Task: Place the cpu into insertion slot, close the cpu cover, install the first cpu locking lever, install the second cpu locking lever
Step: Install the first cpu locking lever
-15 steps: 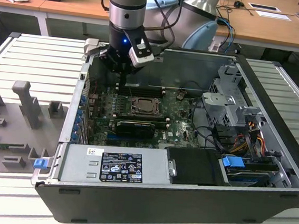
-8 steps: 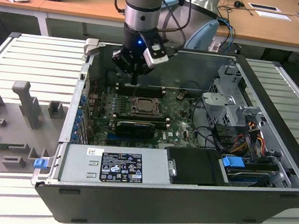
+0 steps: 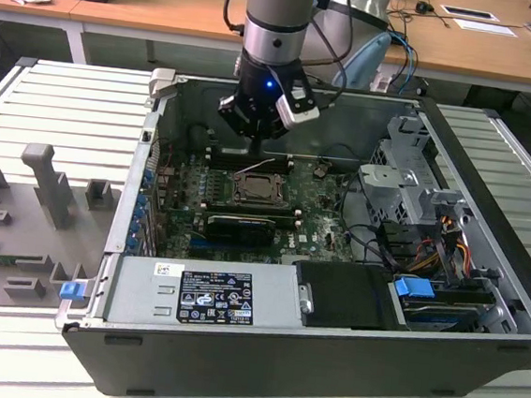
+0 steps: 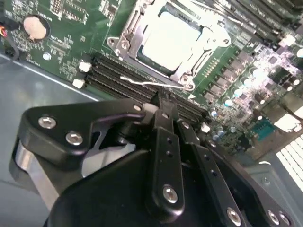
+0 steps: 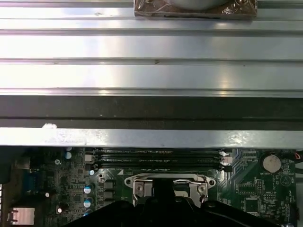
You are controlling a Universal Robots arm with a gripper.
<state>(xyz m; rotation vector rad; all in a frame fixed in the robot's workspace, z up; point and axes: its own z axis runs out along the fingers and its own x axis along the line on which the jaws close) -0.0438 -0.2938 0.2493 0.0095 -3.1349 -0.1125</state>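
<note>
- Cpu (image 4: 173, 40) lies flat in the insertion slot (image 4: 124, 45), with the cpu cover (image 4: 210, 37) down around it.
- Gripper (image 4: 164, 100) is clenched on nothing, near the black memory slots (image 4: 118, 75).
- In the exterior view, the gripper hangs at 12 o'clock from the insertion slot, inside the computer case (image 3: 494, 174).

The exterior view looks down from well back onto the whole open computer case (image 3: 332, 290) and my arm (image 3: 275, 21). Both wrist views ride close above the motherboard (image 4: 61, 28) (image 5: 71, 189), sharing the insertion slot (image 4: 124, 45) (image 5: 139, 188) and memory slots (image 4: 123, 80) (image 5: 158, 158).
</note>
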